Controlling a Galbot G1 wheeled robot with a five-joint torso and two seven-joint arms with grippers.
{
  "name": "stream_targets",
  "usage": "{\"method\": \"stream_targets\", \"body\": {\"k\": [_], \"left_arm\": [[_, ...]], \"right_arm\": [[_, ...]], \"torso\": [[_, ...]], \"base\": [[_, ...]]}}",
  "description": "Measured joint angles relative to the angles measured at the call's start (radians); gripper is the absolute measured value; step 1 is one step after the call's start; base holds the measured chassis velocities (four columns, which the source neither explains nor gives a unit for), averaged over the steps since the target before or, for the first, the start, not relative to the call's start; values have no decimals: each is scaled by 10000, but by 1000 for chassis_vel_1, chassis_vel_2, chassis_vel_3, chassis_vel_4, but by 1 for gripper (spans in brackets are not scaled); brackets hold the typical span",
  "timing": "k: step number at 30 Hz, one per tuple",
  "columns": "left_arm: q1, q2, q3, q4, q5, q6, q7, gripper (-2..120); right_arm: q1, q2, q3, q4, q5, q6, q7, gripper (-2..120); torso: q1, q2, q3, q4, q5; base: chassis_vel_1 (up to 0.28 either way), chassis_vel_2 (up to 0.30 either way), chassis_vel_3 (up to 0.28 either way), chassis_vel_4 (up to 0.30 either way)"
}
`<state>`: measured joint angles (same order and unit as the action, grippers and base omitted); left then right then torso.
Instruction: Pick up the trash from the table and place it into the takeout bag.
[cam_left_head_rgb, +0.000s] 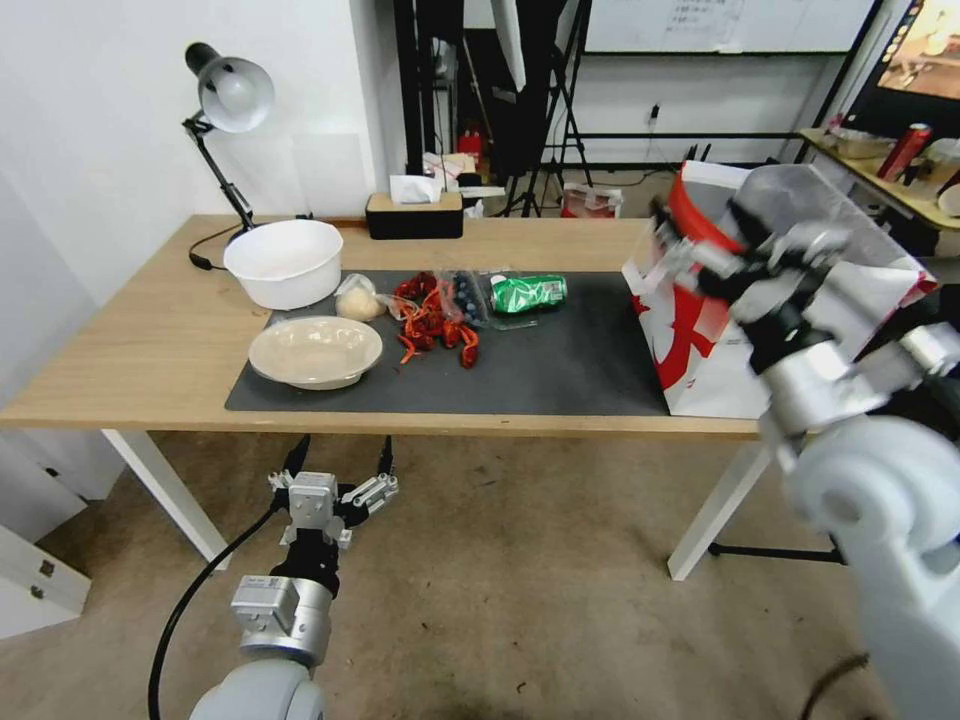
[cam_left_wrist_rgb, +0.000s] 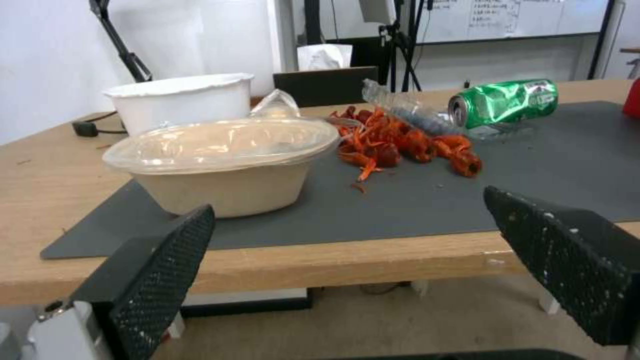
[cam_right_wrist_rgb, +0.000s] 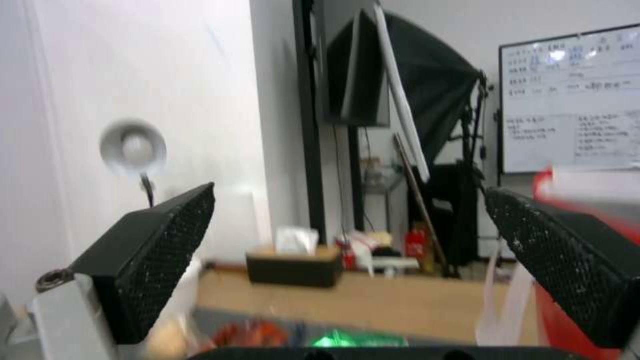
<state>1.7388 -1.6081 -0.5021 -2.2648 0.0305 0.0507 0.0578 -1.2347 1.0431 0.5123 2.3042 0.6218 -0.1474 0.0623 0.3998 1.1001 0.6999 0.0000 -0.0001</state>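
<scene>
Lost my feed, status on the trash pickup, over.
Left pincer open, low before the table. Right pincer open, raised by the bag. Can, dish, shells on the mat. Nothing blocking.

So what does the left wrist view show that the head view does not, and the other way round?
Left wrist view alone: the beige dish has a clear plastic lid, and the open end of the crushed green can faces the camera.

Head view alone: the takeout bag standing on the table's right end, with the right gripper raised beside it, and the desk lamp's head.

Both: the dish, the can, the red shells, the white bowl, the grey mat and the open left gripper held low before the table edge.
</scene>
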Motion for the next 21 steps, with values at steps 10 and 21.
{"method": "stream_targets", "body": {"k": [10, 21], "left_arm": [[-28, 1, 28, 71, -8, -50, -3, 100], [-37, 0, 40, 87, -29, -76, -9, 100]], "right_arm": [[-2335, 410, -435, -592, -3238, 1616, 886, 100], [-3988, 998, -1338, -1447, -4361, 2911, 2191, 100]], "torso": [[1, -1, 1, -1, 1], [1, -1, 0, 0, 0]], "base": [[0, 0, 0, 0], [0, 0, 0, 0]]}}
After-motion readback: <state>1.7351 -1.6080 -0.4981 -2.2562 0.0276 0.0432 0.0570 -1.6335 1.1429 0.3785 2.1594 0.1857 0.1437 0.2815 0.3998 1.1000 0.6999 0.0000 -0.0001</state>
